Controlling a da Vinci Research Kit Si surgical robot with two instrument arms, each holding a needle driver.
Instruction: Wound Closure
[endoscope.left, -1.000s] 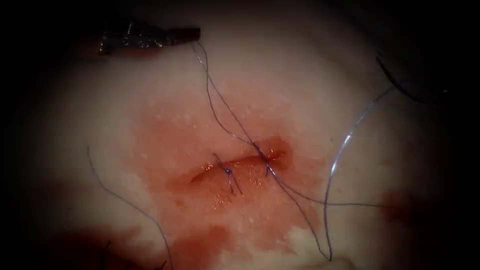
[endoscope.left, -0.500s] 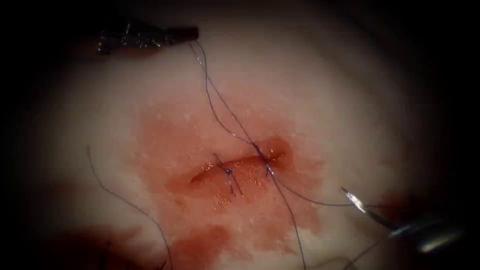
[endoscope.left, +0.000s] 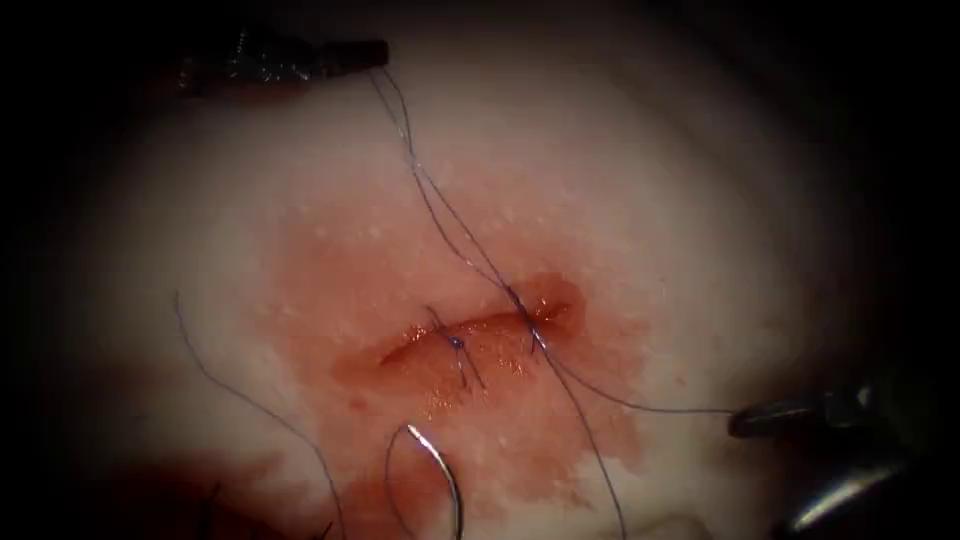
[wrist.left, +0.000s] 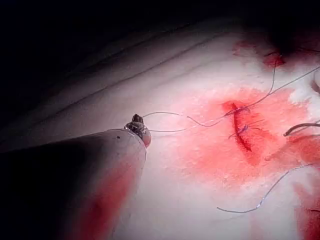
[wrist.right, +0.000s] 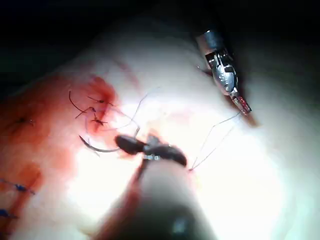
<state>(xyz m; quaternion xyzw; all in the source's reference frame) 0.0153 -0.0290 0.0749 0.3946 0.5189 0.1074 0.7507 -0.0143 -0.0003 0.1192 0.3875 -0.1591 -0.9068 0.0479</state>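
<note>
The cut (endoscope.left: 470, 330) runs across the tissue (endoscope.left: 640, 200) and carries two stitches. My left tool (endoscope.left: 375, 52) is at the far upper left, shut on two thread strands (endoscope.left: 430, 190) that run down to the stitch (endoscope.left: 522, 308) at the cut's right end. In the left wrist view the same tool (wrist.left: 138, 121) holds that thread (wrist.left: 170, 131). The curved needle (endoscope.left: 440, 470) lies free on the tissue in front of the cut, not in it; the needle (wrist.right: 95, 147) lies well to the left of my right tool (wrist.right: 150, 149). That right tool (endoscope.left: 765, 475) stands open at the lower right, and a thread (endoscope.left: 650, 408) ends beside its upper jaw.
An older knotted stitch (endoscope.left: 456, 342) with short cut ends sits at the cut's left half. A loose thread (endoscope.left: 230, 390) curves over the tissue at the left. Red fluid (endoscope.left: 420, 420) covers the tissue around and in front of the cut.
My right tool brought the needle down to the lower middle, then opened. The needle now lies on the tissue in front of the cut. The left tool has shifted slightly up and left.
</note>
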